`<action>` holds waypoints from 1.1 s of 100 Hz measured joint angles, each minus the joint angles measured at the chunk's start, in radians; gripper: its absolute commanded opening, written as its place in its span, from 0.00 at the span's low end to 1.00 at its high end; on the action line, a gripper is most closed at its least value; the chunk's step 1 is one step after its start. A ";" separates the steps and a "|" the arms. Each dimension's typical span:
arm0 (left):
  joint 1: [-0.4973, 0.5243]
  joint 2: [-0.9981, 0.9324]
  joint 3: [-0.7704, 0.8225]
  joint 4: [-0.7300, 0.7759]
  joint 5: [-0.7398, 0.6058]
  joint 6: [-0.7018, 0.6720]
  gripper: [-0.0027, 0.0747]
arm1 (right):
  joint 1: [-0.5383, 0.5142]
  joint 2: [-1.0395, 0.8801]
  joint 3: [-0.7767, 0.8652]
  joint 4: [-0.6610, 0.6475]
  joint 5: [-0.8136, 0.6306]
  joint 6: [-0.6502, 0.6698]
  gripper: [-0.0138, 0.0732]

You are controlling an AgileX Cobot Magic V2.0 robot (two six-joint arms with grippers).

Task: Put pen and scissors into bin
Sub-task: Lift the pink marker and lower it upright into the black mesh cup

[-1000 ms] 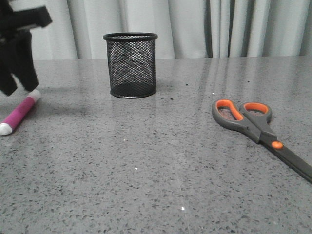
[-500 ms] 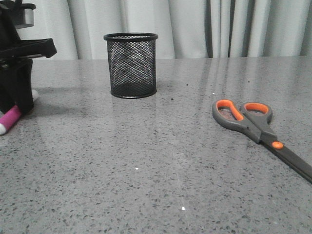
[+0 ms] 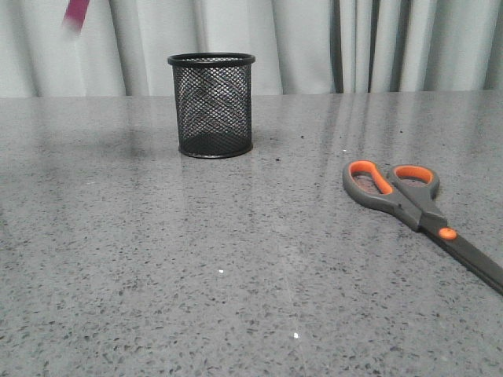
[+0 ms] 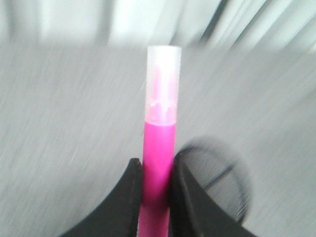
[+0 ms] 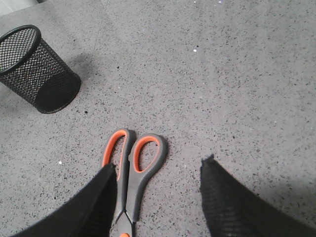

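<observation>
My left gripper (image 4: 156, 165) is shut on the magenta pen (image 4: 159, 148), which stands between the fingers with its pale cap away from the wrist. The view is motion-blurred. In the front view only a blurred bit of the pen (image 3: 76, 14) shows at the top left, high above the table. The black mesh bin (image 3: 212, 106) stands upright at the back left, blurred beside the fingers in the left wrist view (image 4: 219, 180). The scissors (image 3: 416, 206) lie flat at the right. My right gripper (image 5: 160, 164) is open above their handles (image 5: 133, 165), not touching them.
The grey speckled table (image 3: 236, 259) runs across the front view, with pale curtains (image 3: 354, 43) behind its far edge. The bin also shows in the right wrist view (image 5: 37, 69), away from the scissors.
The left gripper came down over the pen on the table at the left, took hold of it and lifted it up. The gripper has left the front view's top edge.
</observation>
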 measured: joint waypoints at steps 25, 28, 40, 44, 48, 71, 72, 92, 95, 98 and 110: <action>-0.132 0.037 0.000 -0.600 -0.183 0.619 0.01 | 0.000 0.030 0.000 0.000 -0.006 0.000 0.56; -0.147 0.053 0.000 -0.654 -0.196 0.694 0.01 | 0.000 0.035 0.000 0.000 -0.006 0.000 0.56; -0.195 0.141 0.000 -0.857 -0.253 0.909 0.01 | 0.000 0.051 0.000 0.000 -0.006 0.000 0.56; -0.201 0.172 0.000 -0.925 -0.267 0.964 0.01 | 0.000 0.053 0.000 0.000 -0.006 0.000 0.56; -0.201 0.199 0.000 -0.968 -0.277 1.000 0.01 | 0.000 0.055 0.000 0.000 -0.006 0.000 0.56; -0.201 0.329 0.000 -1.123 -0.313 1.137 0.01 | 0.000 0.055 0.000 0.000 -0.006 -0.001 0.56; -0.201 0.331 0.000 -1.125 -0.313 1.140 0.01 | 0.000 0.055 0.000 0.000 -0.006 -0.001 0.56; -0.201 0.349 0.000 -1.161 -0.302 1.155 0.13 | 0.000 0.055 0.000 0.000 0.008 -0.001 0.56; -0.201 0.349 0.000 -1.164 -0.302 1.155 0.20 | 0.000 0.055 0.000 0.000 0.011 -0.001 0.56; -0.201 0.349 0.000 -1.166 -0.302 1.156 0.27 | 0.000 0.055 0.000 0.000 0.013 -0.001 0.56; -0.201 0.336 0.000 -1.170 -0.291 1.158 0.59 | 0.012 0.055 0.000 0.007 0.037 -0.001 0.56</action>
